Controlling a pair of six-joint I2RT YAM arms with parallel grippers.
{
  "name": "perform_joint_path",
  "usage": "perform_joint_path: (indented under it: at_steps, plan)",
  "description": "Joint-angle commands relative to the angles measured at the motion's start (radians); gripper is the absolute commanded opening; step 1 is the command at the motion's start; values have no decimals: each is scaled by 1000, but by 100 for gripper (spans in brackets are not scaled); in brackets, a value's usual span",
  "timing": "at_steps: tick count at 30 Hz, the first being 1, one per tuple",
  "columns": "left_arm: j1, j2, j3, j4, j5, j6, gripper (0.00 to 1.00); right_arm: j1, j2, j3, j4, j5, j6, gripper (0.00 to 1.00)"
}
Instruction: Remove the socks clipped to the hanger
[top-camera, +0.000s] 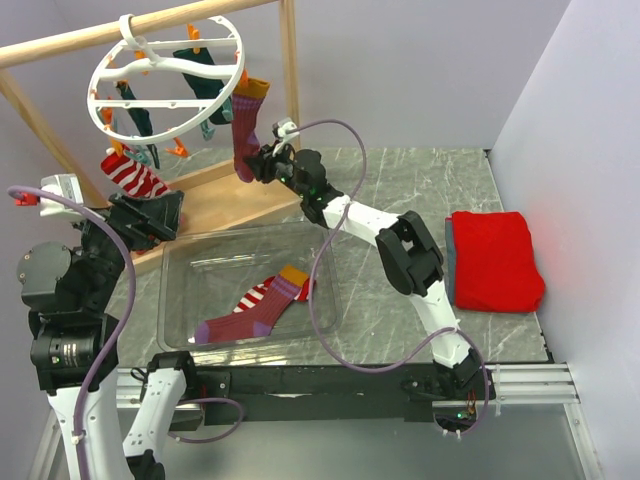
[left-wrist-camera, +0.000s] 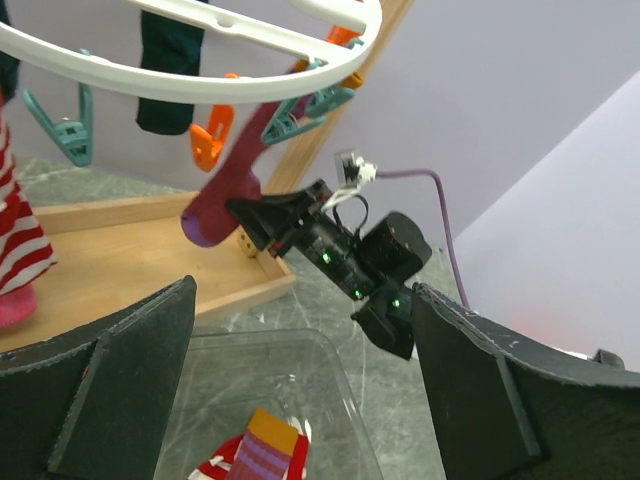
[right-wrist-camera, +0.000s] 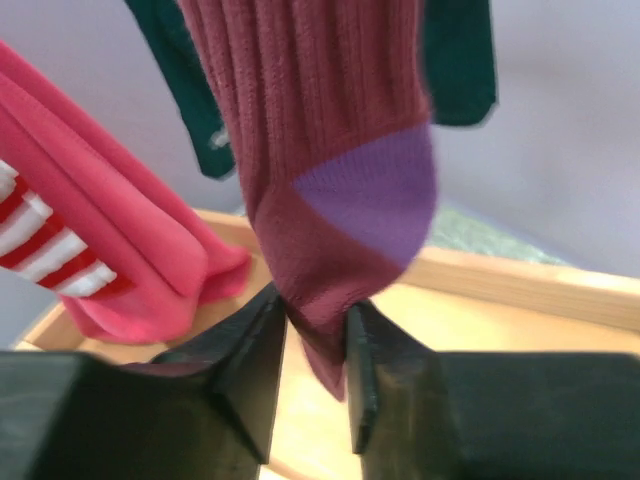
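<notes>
1. From above, the hanger (top-camera: 165, 75) hangs off the wooden rail (top-camera: 60, 45) at the back left. A maroon sock (top-camera: 246, 130) dangles from its right rim. The right gripper (top-camera: 252, 166) meets the sock's lower end, though its fingers are too small to read here. The left gripper (top-camera: 150, 215) sits just below a striped sock (top-camera: 130, 176), with its jaws hidden by its own body. Two loose socks (top-camera: 255, 305) lie in the clear bin (top-camera: 185, 265).
2. From the left wrist, the left gripper (left-wrist-camera: 300, 390) is spread wide with nothing between its pads. Beyond it, the right gripper (left-wrist-camera: 255, 215) touches the maroon sock (left-wrist-camera: 235, 175) under the hanger (left-wrist-camera: 200, 80). The striped sock (left-wrist-camera: 15, 240) is cut off by the frame's left edge.
3. From the right wrist, the right gripper (right-wrist-camera: 315, 350) has its fingers nearly together, pinching the bottom of the maroon sock (right-wrist-camera: 320, 150). The sock's clip lies above the frame. A pink sock (right-wrist-camera: 120, 250) hangs just to the left, and a blurred teal sock (right-wrist-camera: 460, 60) hangs behind.
</notes>
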Motion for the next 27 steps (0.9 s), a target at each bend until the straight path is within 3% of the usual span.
perform_joint_path:
  at_steps: [1,2,6,13,20,23,26,27]
  plan:
    - [0,14,21,61,78,-12,92,-12,9,105,2,-69,11,25]
    - [-1,16,24,64,87,-19,92,-13,4,108,-15,-72,12,17]
    - [0,20,-3,101,138,-35,85,-12,-97,18,-5,-60,40,0]
    - [-1,124,-40,226,337,-188,71,28,-315,-240,-31,-44,37,0]
    - [-30,126,-76,381,307,-337,69,69,-516,-432,-76,-32,63,0]
    - [-88,152,-47,351,267,-338,73,95,-591,-492,-104,-15,49,0]
    - [-234,201,-21,340,183,-320,77,118,-658,-538,-135,5,29,0]
    - [-338,220,-5,326,105,-305,78,131,-687,-547,-142,11,28,0]
